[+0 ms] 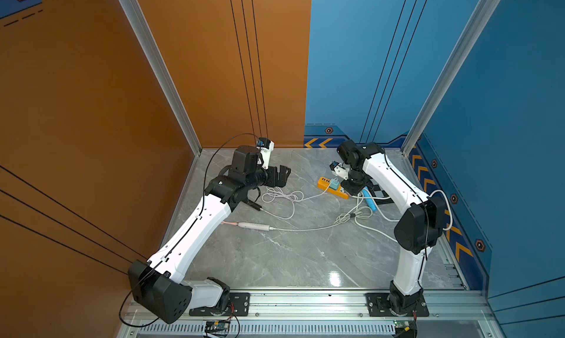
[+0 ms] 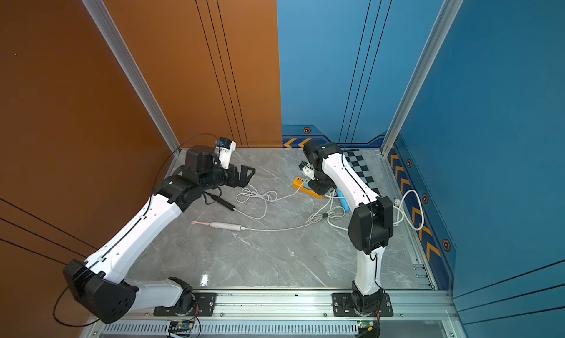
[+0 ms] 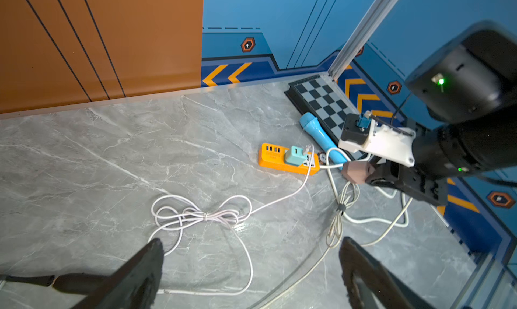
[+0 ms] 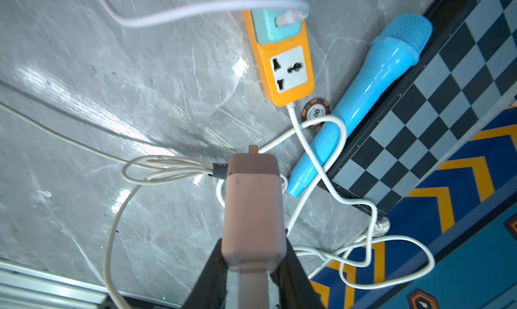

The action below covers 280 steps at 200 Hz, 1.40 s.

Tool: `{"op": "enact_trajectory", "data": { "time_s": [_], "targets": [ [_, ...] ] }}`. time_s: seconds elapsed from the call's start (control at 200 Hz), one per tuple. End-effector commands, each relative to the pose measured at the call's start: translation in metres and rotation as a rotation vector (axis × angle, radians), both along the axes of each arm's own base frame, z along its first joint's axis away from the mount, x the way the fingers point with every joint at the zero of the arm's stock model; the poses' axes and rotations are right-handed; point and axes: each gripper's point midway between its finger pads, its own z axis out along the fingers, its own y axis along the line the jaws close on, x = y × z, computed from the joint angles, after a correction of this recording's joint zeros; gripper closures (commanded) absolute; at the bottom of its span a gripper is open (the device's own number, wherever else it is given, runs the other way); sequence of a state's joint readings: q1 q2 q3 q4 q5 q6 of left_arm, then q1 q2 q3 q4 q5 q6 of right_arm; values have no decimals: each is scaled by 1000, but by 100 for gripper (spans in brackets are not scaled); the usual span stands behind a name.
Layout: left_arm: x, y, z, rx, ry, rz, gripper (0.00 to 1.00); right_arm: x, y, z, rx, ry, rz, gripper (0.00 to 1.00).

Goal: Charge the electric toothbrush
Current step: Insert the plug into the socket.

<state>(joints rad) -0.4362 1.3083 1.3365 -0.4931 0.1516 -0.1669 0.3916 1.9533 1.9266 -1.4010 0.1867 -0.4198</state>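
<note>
**Charger Held Just Short of the Socket**

The right pincer [image 4: 253, 242] clamps a pink charging plug [image 4: 251, 198], its prong pointing at the orange power strip [image 4: 288, 70], whose free socket lies just ahead, untouched. The left pincer [image 3: 251, 242] stands wide and empty above a coiled white cable [image 3: 201, 215]. The electric toothbrush [image 1: 255, 226] lies flat on the marble table [image 1: 275, 260], nearer the robot's bases than the left pincer, its lead trailing toward the right pincer.

Left arm [image 1: 195, 229]: white shell, black joints, thin black cable looped outside. Right arm [image 1: 394, 177]: same colours, cable ran along seam. Left gripper [image 1: 285, 176] was black, angular. Wrist camera [image 1: 265, 148]: white, blue connector. Base plate [image 1: 238, 302]: black, screwed. Green light [image 3: 441, 81] glowed on joint.
</note>
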Motion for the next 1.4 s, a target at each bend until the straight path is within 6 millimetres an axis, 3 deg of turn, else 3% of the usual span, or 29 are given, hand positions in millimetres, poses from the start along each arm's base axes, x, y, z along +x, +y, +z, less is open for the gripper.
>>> {"op": "enact_trajectory", "data": {
  "time_s": [0.0, 0.1, 0.225, 0.41, 0.571, 1.276, 1.396],
  "targets": [
    [-26, 4, -16, 146, -2, -146, 2, -9, -24, 9, -189, 93, 173, 89],
    [-31, 5, -29, 198, -5, -190, 2, 11, -22, 3, -195, 90, 200, 89],
    [-31, 4, -40, 215, 14, -203, 2, 31, -13, -21, -188, 137, 256, 86],
    [-30, 5, -47, 215, 34, -201, 2, 50, -6, -44, -170, 159, 266, 85],
    [-29, 7, -49, 216, 39, -197, 2, 70, -5, -52, -178, 121, 270, 85],
    [-27, 12, -50, 191, 56, -183, 2, 75, 4, -94, -145, 190, 308, 84],
    [-27, 12, -51, 188, 59, -182, 2, 76, 13, -97, -126, 184, 336, 84]
  ]
}}
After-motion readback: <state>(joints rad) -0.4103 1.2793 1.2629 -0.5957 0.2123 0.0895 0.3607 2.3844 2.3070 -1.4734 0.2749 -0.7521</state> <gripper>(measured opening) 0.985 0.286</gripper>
